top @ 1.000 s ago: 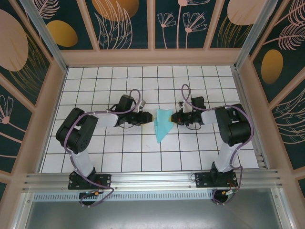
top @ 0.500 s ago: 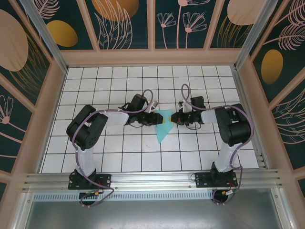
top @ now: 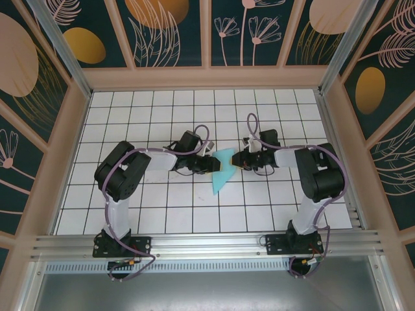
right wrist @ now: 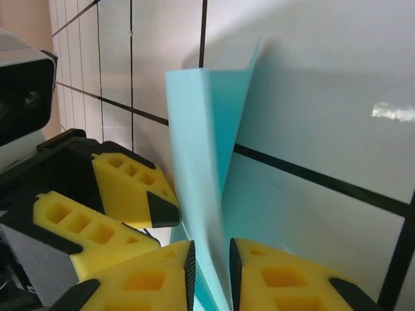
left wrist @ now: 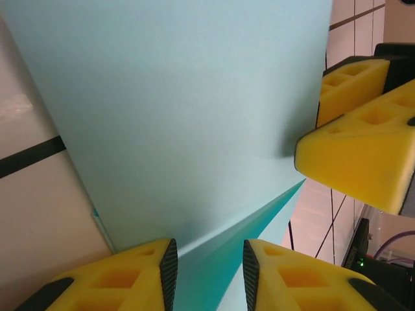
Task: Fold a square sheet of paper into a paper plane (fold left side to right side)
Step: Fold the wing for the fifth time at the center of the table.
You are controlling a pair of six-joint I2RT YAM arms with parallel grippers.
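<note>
Blue paper [top: 221, 173], part-folded with its point at the near end, lies on the gridded surface [top: 162, 214]. The left claw [top: 211, 164] is at the paper's left edge and the right claw [top: 235, 160] at its right edge, facing each other across it.

Left wrist view: the left claw's jaws are a little apart and straddle a raised crease without pressing it.

Right wrist view: the paper's flap stands upright in the right claw's narrow slit. The gap is wider than the paper, so I read it as loose, not clamped.

Judgement: the right claw props the flap while the left claw brings its half across to meet it.

Versus a second ago: the left claw has come in from just beside the paper's left edge. The paper looks narrower, with its left half lifted.
</note>
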